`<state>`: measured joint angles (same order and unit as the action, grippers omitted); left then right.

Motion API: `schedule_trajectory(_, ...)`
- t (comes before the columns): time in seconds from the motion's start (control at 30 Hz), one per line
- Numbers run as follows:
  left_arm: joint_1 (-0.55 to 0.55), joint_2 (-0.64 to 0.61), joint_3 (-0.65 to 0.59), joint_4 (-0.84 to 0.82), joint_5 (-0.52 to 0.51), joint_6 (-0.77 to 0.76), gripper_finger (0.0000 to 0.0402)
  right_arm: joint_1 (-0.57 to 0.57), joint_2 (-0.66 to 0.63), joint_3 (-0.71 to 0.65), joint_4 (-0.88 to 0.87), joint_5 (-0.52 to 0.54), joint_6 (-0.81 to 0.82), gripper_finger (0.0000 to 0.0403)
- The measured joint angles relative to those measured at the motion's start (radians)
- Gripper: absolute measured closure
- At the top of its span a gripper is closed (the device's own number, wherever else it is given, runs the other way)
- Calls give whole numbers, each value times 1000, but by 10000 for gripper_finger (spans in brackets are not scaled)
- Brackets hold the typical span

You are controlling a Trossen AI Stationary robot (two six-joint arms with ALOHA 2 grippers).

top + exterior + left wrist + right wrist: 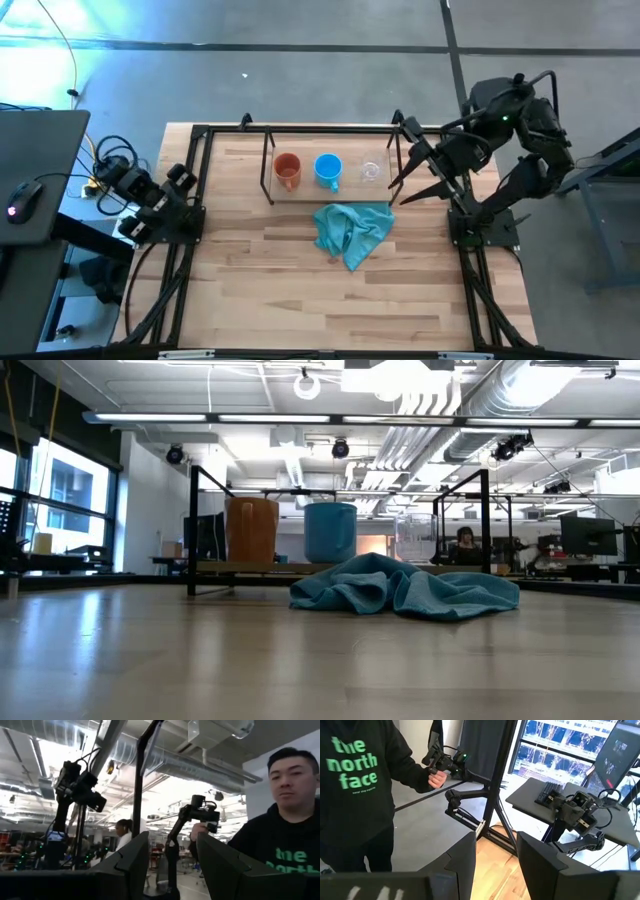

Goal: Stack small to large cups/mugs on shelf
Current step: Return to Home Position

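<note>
Three vessels stand in a row on the shelf (270, 190), a low black wire rack with a light wood surface at the table's far middle: the orange-brown mug (287, 170) (252, 530) at the left, the blue mug (328, 170) (330, 532) in the middle, and the clear glass cup (371, 171) (415, 538) at the right. My right gripper (398, 192) (495, 865) is open, raised just right of the shelf's right end, and touches nothing. My left gripper (172, 860) is open; its arm (150, 205) is moving, folded at the table's left edge.
A crumpled teal cloth (352, 232) (405, 588) lies on the table just in front of the shelf. Black frame rails (190, 230) run along both table sides. A person in a dark hoodie (355, 780) stands beyond the table's near edge holding a device. Bare wood lies toward the near edge.
</note>
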<state>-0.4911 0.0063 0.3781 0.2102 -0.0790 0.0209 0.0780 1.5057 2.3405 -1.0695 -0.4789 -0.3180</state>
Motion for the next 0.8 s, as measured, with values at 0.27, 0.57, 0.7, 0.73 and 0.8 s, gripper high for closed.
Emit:
schedule_trajectory(0.27, 0, 0, -102, 70, 27, -77, 248, 0, 11, 0, 21, -5, 21, 268)
schedule_trajectory(0.57, 0, 0, -245, 271, 55, -98, 248, 0, 12, 0, 44, -9, 34, 268)
schedule_trajectory(0.7, 0, 0, -327, 382, 63, -116, 248, 0, 12, 0, 50, -8, 55, 268)
schedule_trajectory(0.73, 0, 0, -345, 414, 63, -121, 248, 0, 12, 0, 50, -8, 55, 268)
schedule_trajectory(0.8, 0, 0, -371, 455, 64, -123, 248, 0, 12, 0, 52, -8, 55, 268)
